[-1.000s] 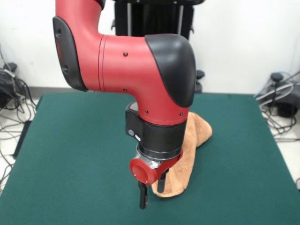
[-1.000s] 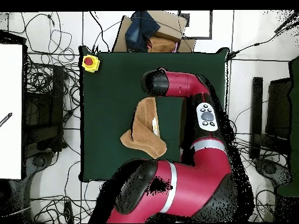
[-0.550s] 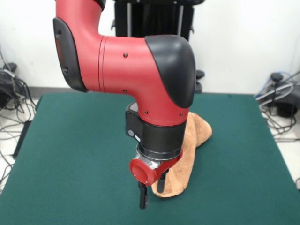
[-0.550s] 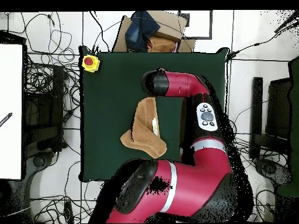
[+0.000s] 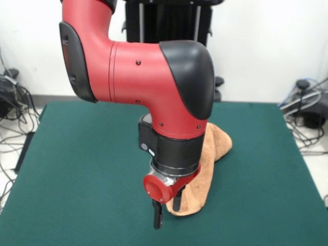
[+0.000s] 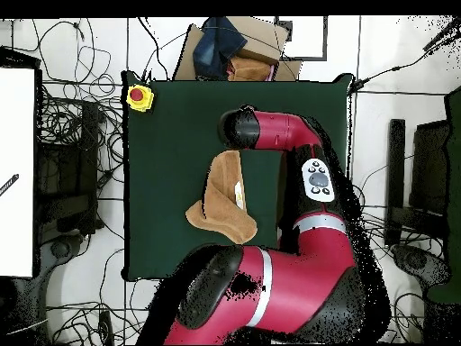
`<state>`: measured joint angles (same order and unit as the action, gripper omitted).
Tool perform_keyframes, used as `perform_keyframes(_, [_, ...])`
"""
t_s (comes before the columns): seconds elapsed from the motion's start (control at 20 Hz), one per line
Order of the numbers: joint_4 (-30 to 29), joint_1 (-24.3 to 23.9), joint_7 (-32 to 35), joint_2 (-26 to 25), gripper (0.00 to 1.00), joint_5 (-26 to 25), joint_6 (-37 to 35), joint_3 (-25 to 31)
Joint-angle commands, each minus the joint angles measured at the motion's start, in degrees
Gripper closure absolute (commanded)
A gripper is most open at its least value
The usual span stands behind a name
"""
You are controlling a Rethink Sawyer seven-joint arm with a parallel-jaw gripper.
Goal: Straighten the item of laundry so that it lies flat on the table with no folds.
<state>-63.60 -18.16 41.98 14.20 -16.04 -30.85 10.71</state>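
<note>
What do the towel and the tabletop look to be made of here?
The towel: soft peach-orange cloth, probably terry; its surface looks matte and fuzzy, and it slumps in thick, rounded folds. The table top: dark green, flat and without shine, like felt or a similar fabric covering, though the weave cannot be made out.

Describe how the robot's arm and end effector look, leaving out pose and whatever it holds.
The arm is glossy red in thick rounded segments, with black caps at the joints and small dark screw heads along its seams. A black cylindrical wrist section ends in a red disc-shaped part. The end effector has thin black fingers. From overhead, one link carries a pale oval button panel.
</note>
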Motion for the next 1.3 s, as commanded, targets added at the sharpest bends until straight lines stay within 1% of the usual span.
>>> perform_keyframes(0.05, [-2.7, 1.4, 9.0, -1.4, 0.00, 0.4, -4.3, 0.8])
perform_keyframes(0.15, [-3.9, 0.9, 8.1, -0.8, 0.00, 0.3, -4.6, 1.1])
perform_keyframes(0.7, [-3.4, 0.9, 7.2, -2.6, 0.00, -0.4, -6.2, 0.2])
perform_keyframes(0.85, [-3.6, 1.1, 7.4, -3.9, 0.00, -1.0, -6.2, -0.7])
perform_keyframes(1.1, [-7.8, -0.9, 5.7, -2.9, 0.00, -1.0, -5.1, 0.9])
perform_keyframes(1.3, [-9.3, -1.5, 4.9, -2.5, 0.00, -1.3, -4.7, 1.2])
